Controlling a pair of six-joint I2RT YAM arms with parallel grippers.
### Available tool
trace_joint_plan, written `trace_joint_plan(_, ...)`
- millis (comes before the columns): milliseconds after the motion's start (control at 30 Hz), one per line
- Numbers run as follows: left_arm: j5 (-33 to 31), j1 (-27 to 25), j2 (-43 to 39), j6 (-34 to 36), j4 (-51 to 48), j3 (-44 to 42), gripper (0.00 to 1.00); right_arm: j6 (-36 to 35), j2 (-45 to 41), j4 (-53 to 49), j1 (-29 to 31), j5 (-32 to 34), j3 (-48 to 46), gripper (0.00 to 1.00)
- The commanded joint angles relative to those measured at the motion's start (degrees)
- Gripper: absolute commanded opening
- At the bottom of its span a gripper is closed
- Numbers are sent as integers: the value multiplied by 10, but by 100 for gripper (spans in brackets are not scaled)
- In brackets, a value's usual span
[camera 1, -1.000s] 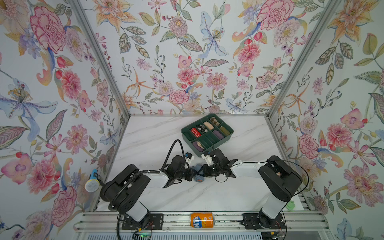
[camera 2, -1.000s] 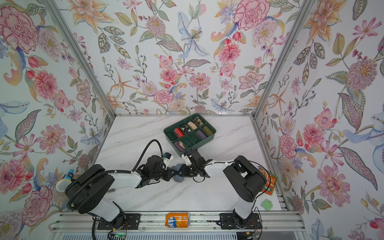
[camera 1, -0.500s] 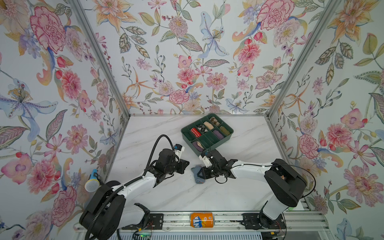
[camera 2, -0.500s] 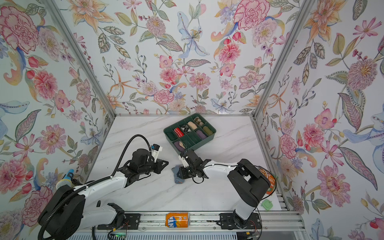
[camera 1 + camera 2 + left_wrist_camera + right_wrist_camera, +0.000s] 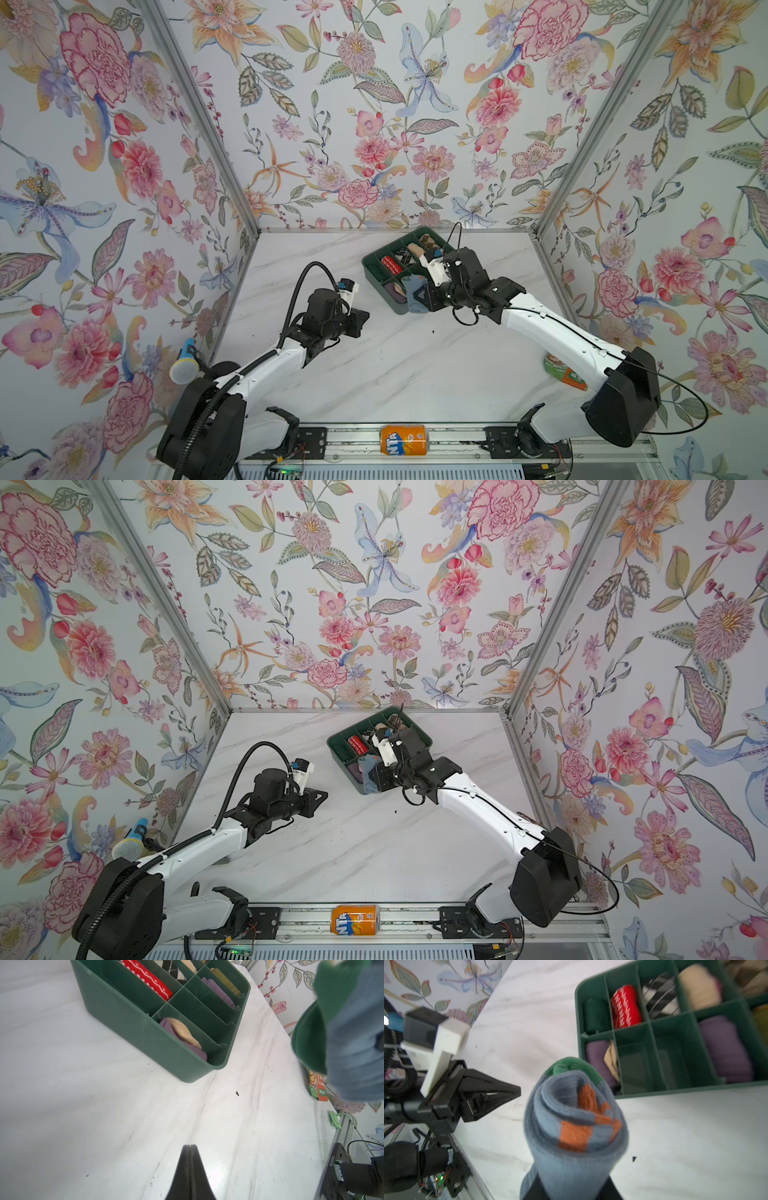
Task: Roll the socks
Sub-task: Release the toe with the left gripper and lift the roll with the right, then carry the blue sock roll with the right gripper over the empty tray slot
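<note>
socks (image 5: 575, 1122): we see one grey-blue roll, end-on to the right wrist camera, with orange patches and a green end showing. In both top views (image 5: 414, 291) (image 5: 368, 773) it sits over the near corner of the tray (image 5: 368, 266).
contact: from above we cannot tell whether the roll touches the tray rim. The right wrist view puts it just beside the tray's near wall (image 5: 675, 1088), with table (image 5: 685, 1136) behind it.
hidden: the roll covers most of the right gripper's fingers; only dark bases show, cut off by the frame edge. We cannot tell whether it holds one sock or two. In the left wrist view the roll (image 5: 353, 1043) is blurred and cropped.
right gripper (image 5: 571, 1187): jaws partly closed, pinching the roll from both sides.
left gripper (image 5: 189, 1148): fingertips pressed together with nothing between them, over bare table, pointing towards the tray and well apart from the roll.
tray contents: we make out a red patterned roll (image 5: 625, 1007), a black-and-white roll (image 5: 660, 995), a beige roll (image 5: 697, 987), a purple roll (image 5: 724, 1047) and a purple-and-beige roll (image 5: 600, 1057) in the corner compartment nearest the socks. The far compartments hold an olive roll and a brown checked roll.
edges: orange can (image 5: 404, 439) on the front rail, snack packet (image 5: 565, 372) partly under the right arm, microphone (image 5: 185, 365) by the left wall.
</note>
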Motion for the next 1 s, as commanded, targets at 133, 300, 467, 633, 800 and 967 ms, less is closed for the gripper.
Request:
trace_joint_plan(133,2,9,27,26,-11,54,5,-79,84,-90,-87,-107,122,0)
trace_joint_plan(300,3,13,43,30,-12,65,5,-129,182,-164,-114,-163,229,0)
trace_joint_plan(467,5,15,57,31,-11,67,4,-170,278,-223,-125,-190,320,0)
trace_joint_plan(633,6,19,65,31,-8,69,5,-184,362,-251,-130,-217,393,0)
trace_joint_plan(800,9,21,70,31,-6,65,4,-191,437,-279,-134,-230,464,0)
trace_joint_plan(967,11,26,75,31,-1,59,4,-200,489,-305,-139,-255,513,0)
